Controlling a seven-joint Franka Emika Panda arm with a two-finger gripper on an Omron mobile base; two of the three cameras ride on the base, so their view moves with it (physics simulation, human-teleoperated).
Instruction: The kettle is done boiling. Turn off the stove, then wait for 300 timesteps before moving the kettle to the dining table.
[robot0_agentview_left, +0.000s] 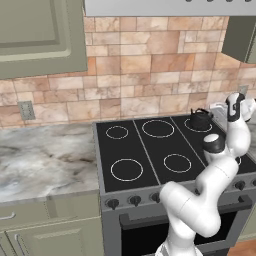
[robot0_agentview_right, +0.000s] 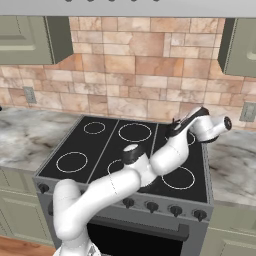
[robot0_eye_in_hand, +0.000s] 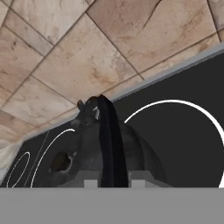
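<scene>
Kitchen wall with stone-tiled backsplash, green cabinets and marble desks

A backsplash of tan and pink stone tiles (robot0_agentview_left: 145, 65) runs across the wall, carrying a grey outlet plate (robot0_agentview_left: 26, 110). Sage green upper cabinets (robot0_agentview_left: 40, 35) hang to either side of a grey range hood (robot0_agentview_left: 170, 7). Grey-veined marble desks (robot0_agentview_left: 45, 160) top green lower cabinets (robot0_agentview_left: 50, 227); a strip of orange-brown wood floor (robot0_agentview_right: 22, 246) shows below.

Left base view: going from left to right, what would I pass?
Wall outlet → marble counter → stove → kettle, at the stove's back right → end effector, shut on the kettle's handle.
</scene>
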